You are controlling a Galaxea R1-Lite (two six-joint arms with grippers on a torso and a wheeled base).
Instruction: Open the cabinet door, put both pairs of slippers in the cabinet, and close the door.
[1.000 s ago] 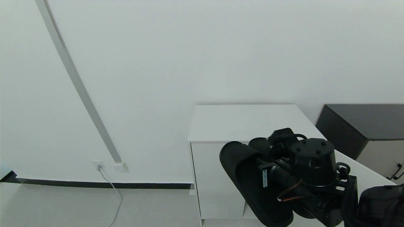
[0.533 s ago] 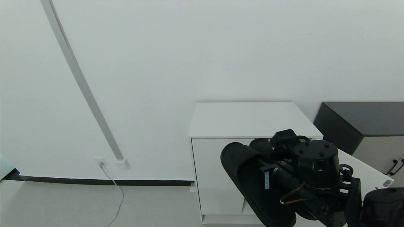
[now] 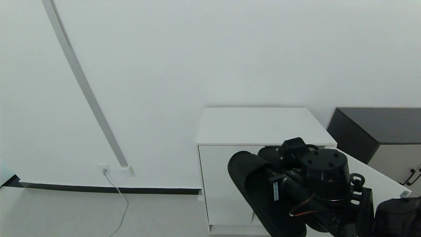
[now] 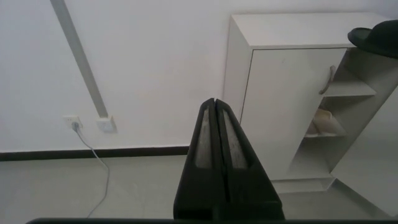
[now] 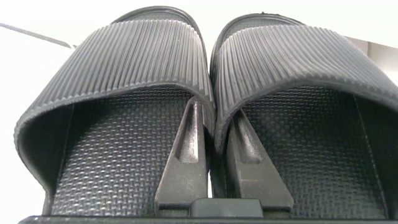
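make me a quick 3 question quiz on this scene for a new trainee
1. Multiple choice: what is the right gripper shut on? A nothing; B the pair of black slippers; C a cup.
2. True or false: the left gripper holds a slipper.
3. Short answer: in the left wrist view, what shows that the cabinet is open?

Key
1. B. The fingers pinch the two inner walls together.
2. False. Its fingers are shut with nothing between them.
3. Its shelves are exposed beside the panel with the handle.
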